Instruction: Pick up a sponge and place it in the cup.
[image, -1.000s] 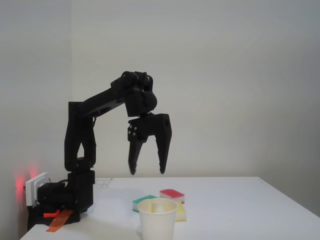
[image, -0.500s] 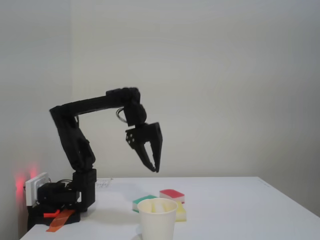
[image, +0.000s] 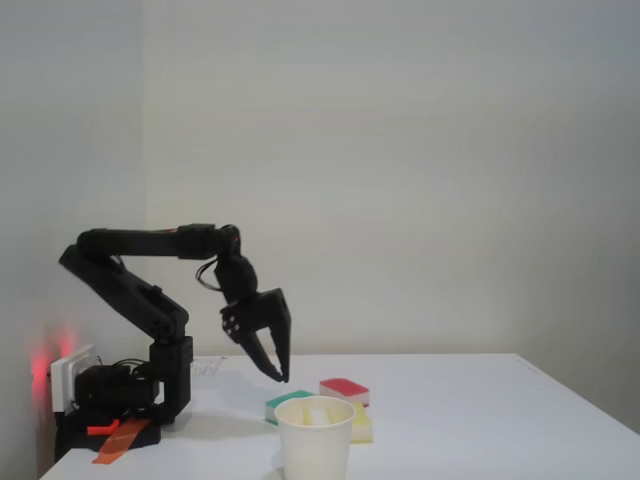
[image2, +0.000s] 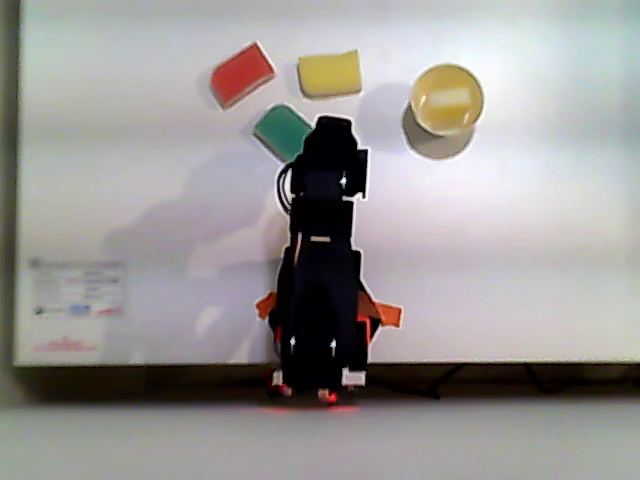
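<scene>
Find the soft, light, squishy sponge (image2: 448, 98) inside the cup (image: 315, 455), at 2 o'clock from the arm in the other view, claw (image: 278, 372) closed and empty; pinch its sides gently.

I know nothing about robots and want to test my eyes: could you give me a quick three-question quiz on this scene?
1. What lies inside the cup? A a pale sponge block; B a ball; C nothing.
2. True or false: the fingers hold a sponge.
3. Fill in: ___ sponges lie on the table outside the cup.
Key: 1 A. 2 false. 3 three: red-topped sponge, yellow sponge, green-topped sponge.
</scene>
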